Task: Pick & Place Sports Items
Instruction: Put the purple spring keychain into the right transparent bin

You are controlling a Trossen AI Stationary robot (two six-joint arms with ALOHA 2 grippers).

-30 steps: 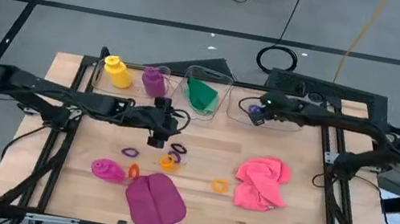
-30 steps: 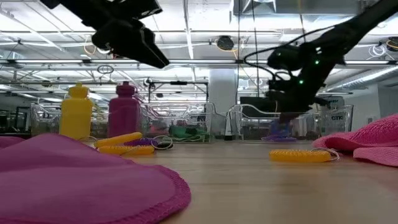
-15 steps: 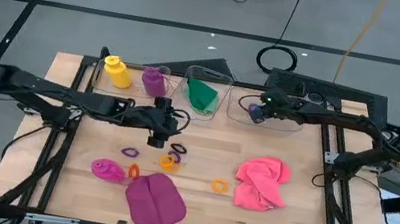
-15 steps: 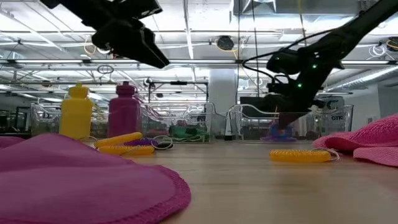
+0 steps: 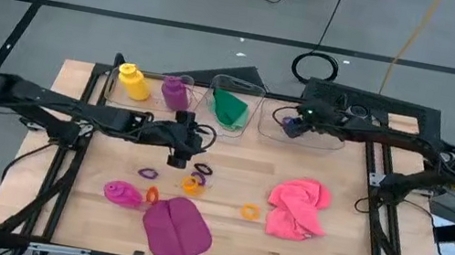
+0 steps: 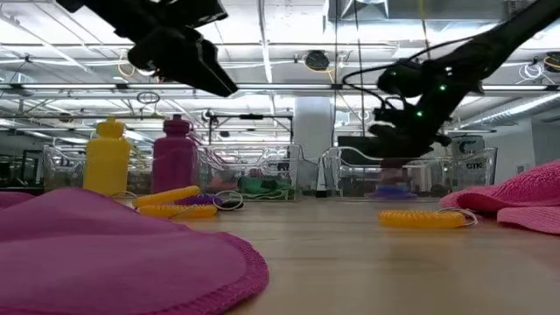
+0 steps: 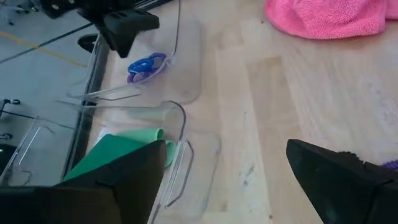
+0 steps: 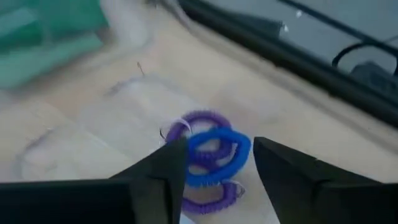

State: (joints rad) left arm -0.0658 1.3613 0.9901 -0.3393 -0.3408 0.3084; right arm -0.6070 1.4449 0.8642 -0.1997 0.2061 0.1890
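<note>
Far-centre clear bin (image 5: 252,106) holds green cloth (image 5: 230,108). Far-right bin (image 5: 336,142) holds blue ring (image 8: 214,151) on purple ring (image 8: 200,202). Right gripper (image 8: 214,165) above them, jaws parted, seemingly gripping nothing. Left gripper (image 5: 177,158) mid-table, wide open, empty.

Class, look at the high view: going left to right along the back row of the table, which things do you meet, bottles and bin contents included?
yellow bottle → purple bottle → green cloth in its clear bin → blue and purple rings in the next bin, under the right gripper
</note>
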